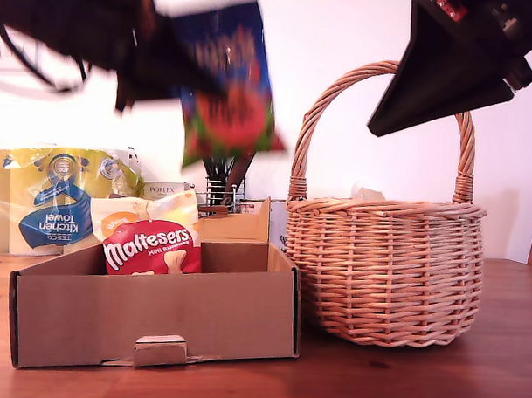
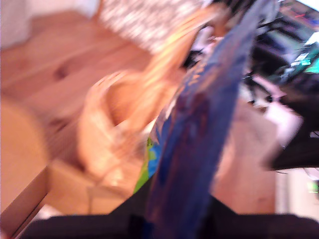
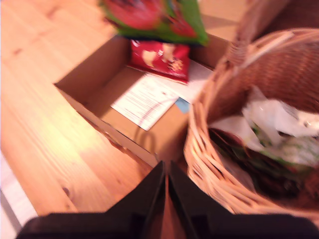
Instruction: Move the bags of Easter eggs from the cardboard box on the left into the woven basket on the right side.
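— What do you see from outside?
— My first gripper (image 1: 179, 74) clamps a blue bag (image 1: 231, 84) above the box (image 1: 157, 313).
— And the wrist views?
— My second gripper (image 3: 166, 172), jaws together and empty, overlooks bags (image 3: 279, 134) inside the basket (image 3: 209, 164).

I seem to be in a home: a warm wooden table (image 1: 469, 381) lies beneath my grippers, with a kitchen towel pack (image 1: 60, 201), a wire holder of utensils (image 1: 221, 187) and a plain white wall (image 1: 341, 44) beyond them.

blue bag (image 1: 231, 84) aloft, Maltesers bag (image 1: 151, 245) in cardboard box (image 1: 157, 317), woven basket (image 1: 386, 273)
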`<action>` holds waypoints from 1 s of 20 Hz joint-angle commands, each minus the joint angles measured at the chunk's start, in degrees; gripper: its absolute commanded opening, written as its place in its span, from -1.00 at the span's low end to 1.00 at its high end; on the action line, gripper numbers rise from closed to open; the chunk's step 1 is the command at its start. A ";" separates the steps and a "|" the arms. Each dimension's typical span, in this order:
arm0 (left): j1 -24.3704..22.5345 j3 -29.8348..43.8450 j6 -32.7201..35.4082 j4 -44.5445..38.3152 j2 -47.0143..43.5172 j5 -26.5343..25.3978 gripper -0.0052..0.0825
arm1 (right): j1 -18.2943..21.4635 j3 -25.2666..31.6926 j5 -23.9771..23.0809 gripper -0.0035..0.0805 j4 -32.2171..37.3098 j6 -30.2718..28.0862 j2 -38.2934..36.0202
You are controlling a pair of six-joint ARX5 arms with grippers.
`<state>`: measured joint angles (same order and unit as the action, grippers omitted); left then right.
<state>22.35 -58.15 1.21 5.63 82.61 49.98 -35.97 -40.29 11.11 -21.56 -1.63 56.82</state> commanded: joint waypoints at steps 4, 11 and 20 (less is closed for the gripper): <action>7.08 0.68 2.49 -1.05 1.05 -3.87 -0.93 | 2.49 -2.54 -1.84 -0.94 -9.92 -4.37 -1.01; 17.05 0.68 6.88 -11.32 6.03 -18.16 -0.93 | 6.34 -5.62 -2.95 -0.94 -26.29 -9.35 -7.82; 25.38 0.68 19.61 -30.53 15.56 -34.82 -0.93 | 7.63 -5.62 -2.93 -0.94 -29.31 -11.30 -12.50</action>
<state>47.16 -58.00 19.05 -23.53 95.79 16.47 -28.53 -45.43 8.19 -51.07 -12.29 44.47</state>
